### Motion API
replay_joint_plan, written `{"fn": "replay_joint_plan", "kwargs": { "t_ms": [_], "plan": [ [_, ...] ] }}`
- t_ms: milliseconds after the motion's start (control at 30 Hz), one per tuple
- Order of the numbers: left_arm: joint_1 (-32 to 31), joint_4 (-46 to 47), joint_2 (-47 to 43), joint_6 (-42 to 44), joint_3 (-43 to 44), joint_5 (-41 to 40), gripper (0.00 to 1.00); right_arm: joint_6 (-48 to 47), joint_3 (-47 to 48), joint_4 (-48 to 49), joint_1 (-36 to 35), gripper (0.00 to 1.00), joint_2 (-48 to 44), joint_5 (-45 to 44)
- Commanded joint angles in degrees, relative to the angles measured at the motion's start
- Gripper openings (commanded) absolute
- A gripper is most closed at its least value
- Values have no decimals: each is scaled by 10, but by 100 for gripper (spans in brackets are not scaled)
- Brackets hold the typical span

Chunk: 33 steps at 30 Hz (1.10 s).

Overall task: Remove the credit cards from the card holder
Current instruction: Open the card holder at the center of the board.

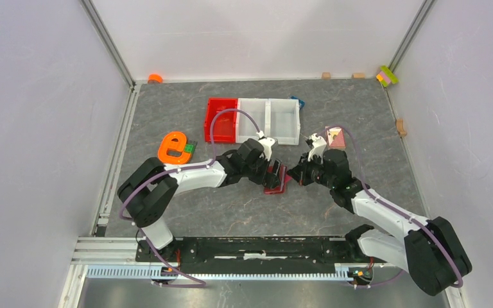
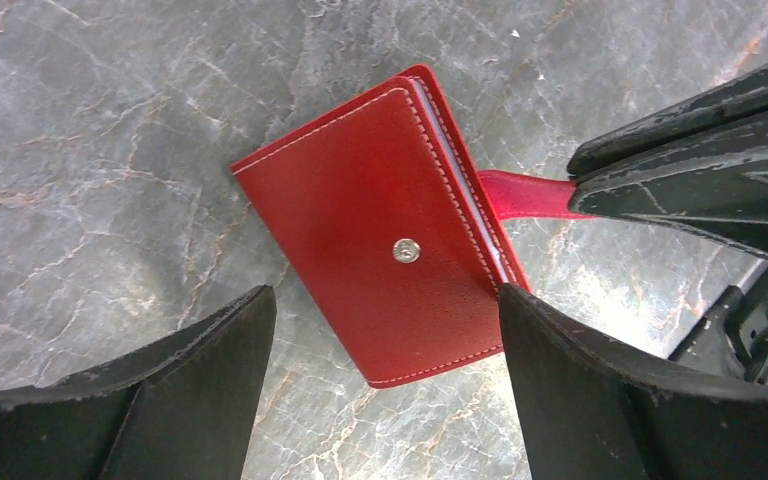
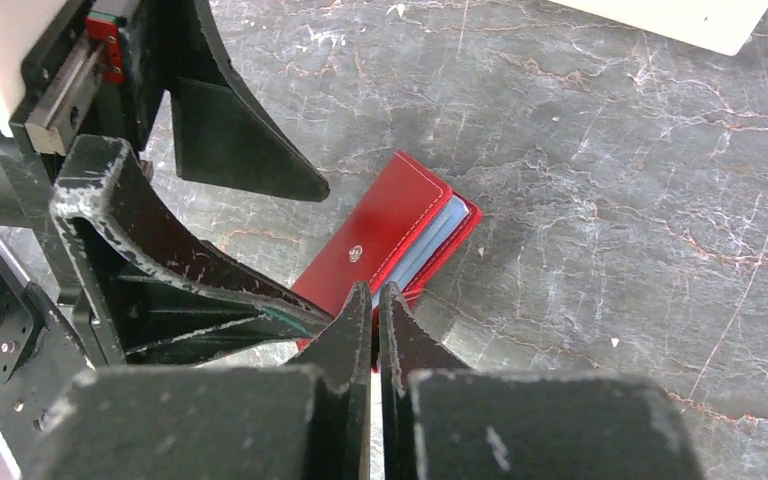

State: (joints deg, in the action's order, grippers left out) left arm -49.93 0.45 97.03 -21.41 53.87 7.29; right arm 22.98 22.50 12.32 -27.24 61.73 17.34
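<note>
The card holder (image 1: 275,180) (image 2: 360,225) (image 3: 385,225), a dark red wallet with a metal snap, lies folded on the grey table between the two arms. Pale blue credit cards (image 3: 432,238) show edge-on inside its fold; the rest of them is hidden. My left gripper (image 1: 271,168) (image 2: 385,292) hovers open just above the wallet, one finger on each side and nothing between them. My right gripper (image 1: 293,174) (image 3: 375,292) is shut on the wallet's red tab (image 2: 525,194), which is drawn out sideways from the wallet's edge.
A bright red bin (image 1: 221,119) and two white bins (image 1: 268,120) stand behind the wallet. An orange object (image 1: 174,147) with a green block lies at the left. A pink patterned card (image 1: 336,138) lies behind the right gripper. Small blocks line the back wall.
</note>
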Motion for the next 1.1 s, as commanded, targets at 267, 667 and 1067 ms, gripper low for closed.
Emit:
{"fn": "replay_joint_plan", "kwargs": {
  "t_ms": [267,667,1067],
  "plan": [
    [2,-1,20,-6,33,60,88,0,16,-3,-8,0,-47,6],
    [40,-15,6,-34,15,37,79,-17,18,-53,-7,0,-53,-65],
    [49,-7,0,-30,9,51,85,-21,15,-56,-8,0,-56,-65]
  ]
}}
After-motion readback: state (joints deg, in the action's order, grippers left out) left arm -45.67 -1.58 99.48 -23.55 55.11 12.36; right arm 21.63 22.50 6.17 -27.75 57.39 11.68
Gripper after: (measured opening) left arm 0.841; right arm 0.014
